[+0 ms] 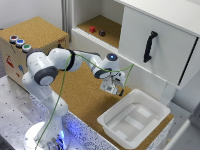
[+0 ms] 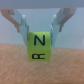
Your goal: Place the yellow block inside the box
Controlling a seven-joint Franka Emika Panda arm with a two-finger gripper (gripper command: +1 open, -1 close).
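The yellow block (image 2: 39, 47) is a small yellow cube with black letters. In the wrist view it sits between my two fingertips (image 2: 23, 31), which press in on its sides. My gripper (image 1: 120, 92) is shut on it, low over the cork-covered table top. The block is too small to make out in the exterior view. The box (image 1: 159, 111) is a shallow white bin with raised rectangles on its floor. It stands at the table's front corner, towards the exterior view's right and nearer the camera than my gripper.
A white cabinet (image 1: 150, 35) stands behind, with a black-handled door (image 1: 150, 46). Its cork shelf holds a small red block (image 1: 92, 29) and a dark round one (image 1: 102, 33). A cork-topped wooden box with coloured buttons (image 1: 20, 43) stands at the exterior view's left.
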